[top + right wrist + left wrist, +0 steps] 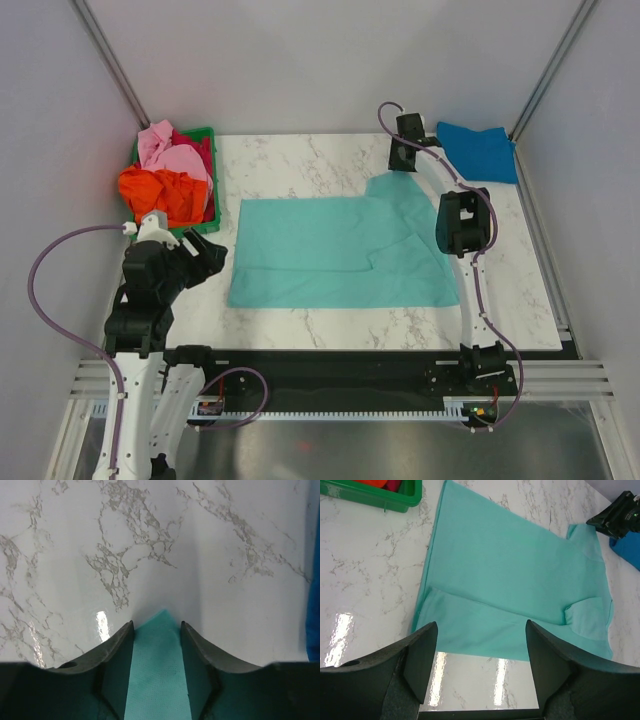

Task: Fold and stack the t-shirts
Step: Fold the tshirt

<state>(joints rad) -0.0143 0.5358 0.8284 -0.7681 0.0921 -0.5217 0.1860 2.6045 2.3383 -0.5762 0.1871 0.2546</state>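
A mint-teal t-shirt (340, 250) (520, 570) lies flat on the marble table, one long side folded in. My right gripper (403, 155) (156, 625) is down at the shirt's far-right sleeve corner (157, 680). Its jaws are half apart, and the corner of cloth fills the gap between them. My left gripper (205, 262) (481, 630) hovers open over bare table just left of the shirt's near-left corner, holding nothing. A bright blue t-shirt (480, 150) (627, 550) lies folded at the far right. Orange (160, 192), pink (170, 155) and red (197, 148) t-shirts are heaped in the crate.
A green plastic crate (207, 218) (370, 497) stands at the far left of the table. The right arm (462, 225) reaches over the right side, beside the shirt's right edge. White walls close in the table on three sides.
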